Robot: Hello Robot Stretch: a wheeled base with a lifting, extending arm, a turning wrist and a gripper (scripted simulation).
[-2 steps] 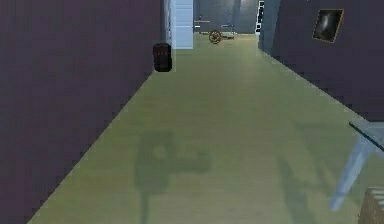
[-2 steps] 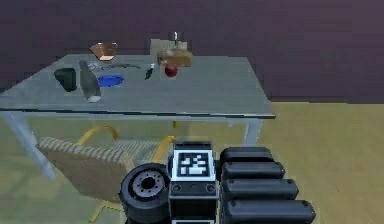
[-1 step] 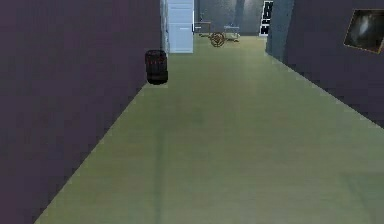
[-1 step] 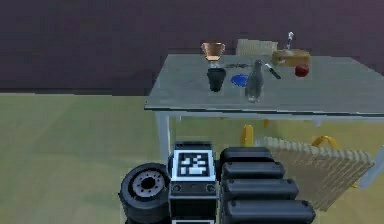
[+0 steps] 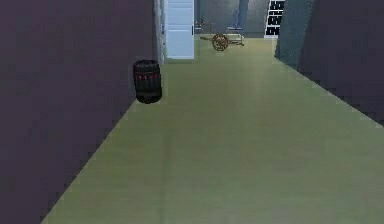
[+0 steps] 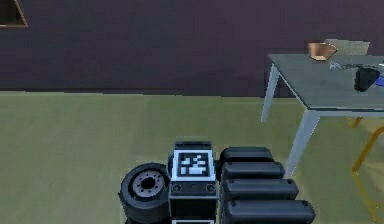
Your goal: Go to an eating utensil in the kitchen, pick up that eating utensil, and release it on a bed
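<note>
Tool (image 6: pixel 147 189) at bottom edge, grey table (image 6: pixel 310 88) well apart, copper bowl (image 6: pixel 320 49) atop

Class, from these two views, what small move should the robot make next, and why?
Probably drive straight ahead a little, keeping toward the forward view's right. The corridor floor lies bare ahead, a dark barrel stands by the wall on the left, and a white door with openings beside it lies at the far end.

A barrel (image 5: pixel 147 82) by the wall (image 5: pixel 60 90) narrows the hallway (image 5: pixel 230 140).
</note>
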